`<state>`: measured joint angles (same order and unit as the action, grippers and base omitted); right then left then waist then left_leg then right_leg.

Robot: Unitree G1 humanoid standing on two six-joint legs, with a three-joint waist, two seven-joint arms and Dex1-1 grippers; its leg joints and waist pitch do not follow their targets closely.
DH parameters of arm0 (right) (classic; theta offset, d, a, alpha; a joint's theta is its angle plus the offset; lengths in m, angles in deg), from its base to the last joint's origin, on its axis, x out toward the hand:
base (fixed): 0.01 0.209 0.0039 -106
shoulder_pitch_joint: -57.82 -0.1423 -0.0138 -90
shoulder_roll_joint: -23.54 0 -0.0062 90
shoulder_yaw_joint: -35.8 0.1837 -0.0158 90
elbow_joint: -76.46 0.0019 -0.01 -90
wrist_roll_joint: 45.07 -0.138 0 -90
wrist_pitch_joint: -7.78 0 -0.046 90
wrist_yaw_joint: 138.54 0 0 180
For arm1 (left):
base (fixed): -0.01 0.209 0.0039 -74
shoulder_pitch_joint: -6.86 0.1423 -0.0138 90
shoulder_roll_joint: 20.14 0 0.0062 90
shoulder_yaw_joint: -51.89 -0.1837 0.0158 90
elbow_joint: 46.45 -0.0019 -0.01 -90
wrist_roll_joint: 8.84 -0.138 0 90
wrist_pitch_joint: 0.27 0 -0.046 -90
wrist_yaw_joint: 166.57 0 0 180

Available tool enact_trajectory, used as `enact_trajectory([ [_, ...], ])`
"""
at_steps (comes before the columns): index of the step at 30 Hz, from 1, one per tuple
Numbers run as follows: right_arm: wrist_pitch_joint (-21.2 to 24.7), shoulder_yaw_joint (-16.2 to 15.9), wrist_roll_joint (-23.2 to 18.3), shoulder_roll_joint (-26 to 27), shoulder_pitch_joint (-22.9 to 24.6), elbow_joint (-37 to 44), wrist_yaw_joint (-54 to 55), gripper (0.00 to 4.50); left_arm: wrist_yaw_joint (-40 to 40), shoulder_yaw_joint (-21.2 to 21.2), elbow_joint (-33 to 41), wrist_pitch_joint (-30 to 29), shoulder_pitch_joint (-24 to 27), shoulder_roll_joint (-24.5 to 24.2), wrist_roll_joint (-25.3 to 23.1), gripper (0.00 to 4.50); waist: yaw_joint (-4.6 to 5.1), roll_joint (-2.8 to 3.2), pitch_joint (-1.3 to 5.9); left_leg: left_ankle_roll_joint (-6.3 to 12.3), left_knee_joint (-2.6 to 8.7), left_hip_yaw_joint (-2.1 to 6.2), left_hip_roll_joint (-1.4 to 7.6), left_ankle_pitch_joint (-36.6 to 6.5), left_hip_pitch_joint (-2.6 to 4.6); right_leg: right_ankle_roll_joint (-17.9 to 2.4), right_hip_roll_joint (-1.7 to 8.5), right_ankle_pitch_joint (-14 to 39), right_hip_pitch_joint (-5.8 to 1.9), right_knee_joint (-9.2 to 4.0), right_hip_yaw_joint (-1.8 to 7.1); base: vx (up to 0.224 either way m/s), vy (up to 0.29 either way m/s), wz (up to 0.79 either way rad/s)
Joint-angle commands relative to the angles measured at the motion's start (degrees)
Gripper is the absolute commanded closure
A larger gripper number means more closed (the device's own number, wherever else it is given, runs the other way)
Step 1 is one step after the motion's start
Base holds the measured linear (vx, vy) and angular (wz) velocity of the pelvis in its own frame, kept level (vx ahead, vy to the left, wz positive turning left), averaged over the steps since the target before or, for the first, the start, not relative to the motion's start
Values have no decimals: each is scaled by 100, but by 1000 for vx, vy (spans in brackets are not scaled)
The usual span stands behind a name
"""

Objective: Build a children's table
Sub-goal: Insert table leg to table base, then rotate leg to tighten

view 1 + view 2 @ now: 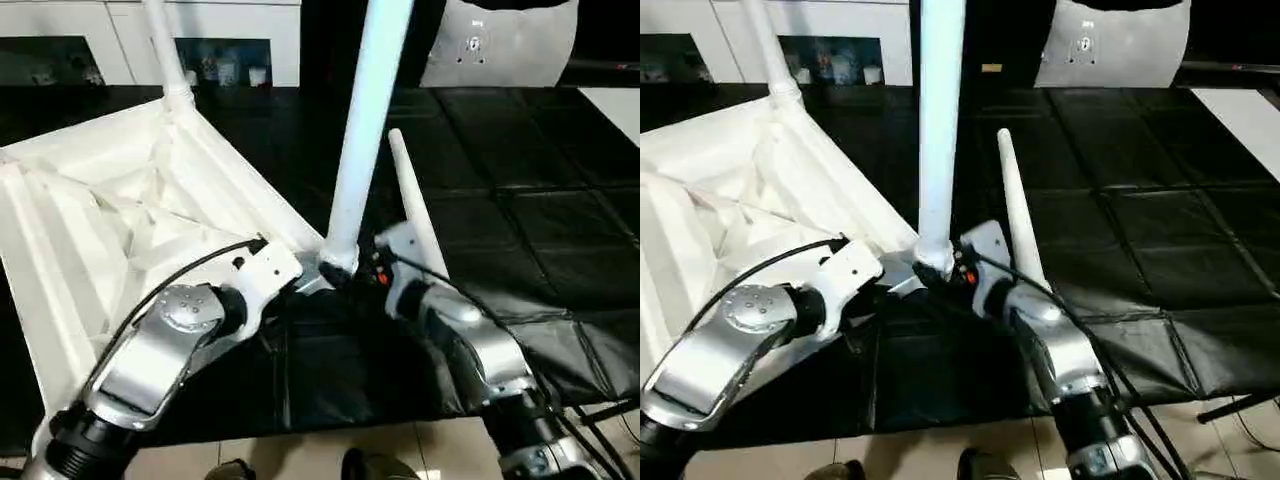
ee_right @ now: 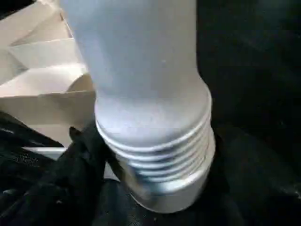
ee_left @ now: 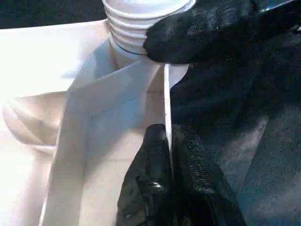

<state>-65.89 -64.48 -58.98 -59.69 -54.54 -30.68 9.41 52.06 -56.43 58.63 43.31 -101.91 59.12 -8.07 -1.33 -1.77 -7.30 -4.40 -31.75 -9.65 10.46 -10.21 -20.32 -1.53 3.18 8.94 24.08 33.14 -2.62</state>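
Table top (image 1: 90, 220) upside down, leg (image 1: 365, 130) upright at corner

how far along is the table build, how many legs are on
Done: one leg stands in the far corner of the upturned table top. In hand: a second leg stands at the near corner, its threads still showing, the left gripper pinching the top's rim. Left: seating it, plus a loose leg on the black mat. A fourth isn't visible.
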Motion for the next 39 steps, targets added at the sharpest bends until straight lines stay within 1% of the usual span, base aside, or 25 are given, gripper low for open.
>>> enact_trajectory([
  [1, 201, 158, 45, -168, 170, -70, -47, 43, 42, 138, 15, 143, -80, -177, -45, 450, -45, 110, 442, 186, 295, 30, 197, -1122, 6, -1138, 378, 1569, -344, -358, 257, 0, 0, 0],
  [4, 258, 167, -13, -219, 231, 65, -123, 11, 100, 156, -56, 227, -95, -222, -12, 450, -73, 116, 457, 192, 291, 27, 202, -1041, 9, -1177, 365, 1362, -340, -333, 253, 0, 0, 0],
  [6, 286, 180, -41, -247, 262, 126, -155, 1, 132, 157, -97, 280, -97, -252, 13, 450, -84, 116, 466, 188, 284, 27, 203, -1017, 10, -1207, 367, 1292, -346, -320, 253, 0, 0, 0],
  [9, 321, 207, -83, -315, 326, 253, -190, 1, 234, 141, -198, 420, -85, -341, 41, 450, -92, 105, 469, 202, 275, 29, 189, -991, -8, -1187, 371, 1322, -366, -321, 250, 0, 0, 0],
  [11, 349, 233, -98, -357, 382, 381, -227, 1, 315, 116, -279, 523, -78, -411, 57, 450, -94, 96, 464, 196, 269, 23, 180, -1027, -8, -1144, 371, 1446, -358, -334, 251, 0, 0, 0],
  [13, 355, 247, -103, -390, 434, 500, -279, 1, 391, 95, -352, 607, -72, -459, 90, 450, -97, 116, 464, 184, 272, 30, 187, -1060, -1, -1117, 374, 1543, -350, -334, 249, 0, 0, 0],
  [14, 342, 249, -111, -417, 469, 581, -327, 1, 443, 76, -414, 689, -73, -494, 95, 450, -98, 108, 463, 184, 270, 27, 187, -1079, 1, -1093, 371, 1563, -347, -342, 249, 0, 0, 0],
  [16, 275, 255, -139, -457, 517, 702, -400, 1, 563, 35, -513, 840, -78, -564, 103, 450, -105, 121, 464, 181, 273, 31, 191, -1078, 7, -1090, 363, 1525, -341, -333, 247, 0, 0, 0],
  [19, 267, 277, -253, -501, 546, 841, -499, 1, 720, -14, -627, 1027, -89, -652, 107, 450, -103, 125, 455, 169, 277, 35, 187, -1199, 8, -1064, 368, 1683, -337, -351, 242, 0, 0, 0],
  [20, 124, 285, -276, -536, 522, 869, -601, 1, 817, -69, -736, 1157, -100, -732, 88, 450, -110, 138, 458, 162, 275, 35, 189, -1239, 22, -1045, 370, 1718, -330, -359, 242, 0, 0, 0],
  [21, 59, 274, -292, -575, 510, 899, -705, 1, 872, -111, -802, 1249, -103, -772, 79, 450, -112, 134, 453, 170, 277, 37, 187, -1259, 19, -1031, 368, 1749, -327, -364, 241, 0, 0, 0],
  [22, 16, 268, -300, -600, 504, 932, -781, 1, 923, -140, -850, 1318, -104, -798, 80, 450, -116, 153, 452, 169, 279, 41, 188, -1281, 21, -1022, 370, 1762, -327, -357, 241, 0, 0, 0],
  [23, 58, 268, -335, -651, 491, 1006, -878, 1, 1024, -192, -913, 1443, -99, -838, 82, 450, -116, 136, 455, 183, 275, 38, 183, -1262, 18, -1019, 365, 1741, -332, -359, 240, 0, 0, 0],
  [25, 131, 272, -397, -706, 460, 1075, -999, 1, 1150, -251, -988, 1612, -98, -889, 75, 450, -126, 140, 467, 195, 273, 37, 189, -1212, 24, -1026, 369, 1716, -333, -349, 245, 0, 0, 0],
  [26, 37, 239, -349, -772, 428, 1088, -1081, 1, 1249, -292, -1032, 1733, -99, -929, 70, 450, -136, 158, 468, 201, 272, 36, 194, -1213, 29, -1050, 371, 1696, -327, -350, 245, 0, 0, 0],
  [27, -37, 214, -308, -818, 407, 1094, -1133, 1, 1315, -320, -1059, 1812, -98, -955, 67, 450, -136, 156, 472, 198, 268, 31, 196, -1214, 32, -1060, 371, 1673, -325, -345, 247, 0, 0, 0],
  [28, -67, 145, -229, -904, 367, 1072, -1216, 1, 1418, -359, -1105, 1919, -105, -993, 61, 450, -155, 182, 474, 191, 264, 29, 194, -1172, 34, -1087, 372, 1605, -324, -337, 249, 0, 0, 0],
  [29, -75, 99, -177, -959, 339, 1054, -1272, 1, 1487, -384, -1136, 1989, -112, -1018, 57, 450, -167, 165, 481, 195, 261, 26, 198, -1130, 33, -1110, 364, 1508, -328, -333, 245, 0, 0, 0],
  [31, -114, 28, -120, -1052, 312, 1019, -1412, 1, 1565, -411, -1182, 2085, -130, -1036, 53, 450, -191, 156, 484, 204, 258, 22, 199, -1075, 31, -1158, 364, 1377, -331, -312, 248, 0, 0, 0],
  [33, -341, -126, 64, -1290, 266, 928, -1725, 1, 1756, -486, -1270, 2328, -163, -1079, 48, 450, -208, 163, 489, 200, 254, 22, 202, -1085, 36, -1179, 367, 1357, -336, -294, 247, 0, 0, 0],
  [34, -341, -126, 64, -1290, 266, 928, -1725, 1, 1756, -486, -1270, 2328, -163, -1079, 48, 450, -222, 170, 489, 209, 255, 24, 203, -1094, 37, -1178, 371, 1368, -337, -301, 243, 0, 0, 0],
  [35, -499, -246, 166, -1489, 211, 876, -2033, 1, 1979, -573, -1355, 2610, -200, -1130, 41, 450, -226, 157, 482, 221, 251, 19, 199, -1112, 31, -1177, 375, 1393, -336, -306, 248, 0, 0, 0],
  [37, -564, -351, 183, -1646, 145, 845, -2345, 1, 2207, -682, -1431, 2881, -252, -1191, -3, 450, -238, 158, 478, 241, 250, 18, 203, -1162, 41, -1160, 382, 1475, -336, -318, 252, 0, 0, 0],
  [38, -552, -386, 164, -1704, 116, 835, -2480, 1, 2299, -730, -1458, 2963, -282, -1214, -24, 450, -240, 138, 480, 261, 251, 17, 204, -1155, 42, -1157, 375, 1468, -345, -312, 251, 0, 0, 0],
  [39, -539, -404, 151, -1731, 99, 827, -2551, 1, 2346, -753, -1478, 3001, -301, -1224, -34, 450, -245, 143, 480, 271, 251, 15, 207, -1149, 44, -1166, 380, 1460, -341, -307, 254, 0, 0, 0],
])
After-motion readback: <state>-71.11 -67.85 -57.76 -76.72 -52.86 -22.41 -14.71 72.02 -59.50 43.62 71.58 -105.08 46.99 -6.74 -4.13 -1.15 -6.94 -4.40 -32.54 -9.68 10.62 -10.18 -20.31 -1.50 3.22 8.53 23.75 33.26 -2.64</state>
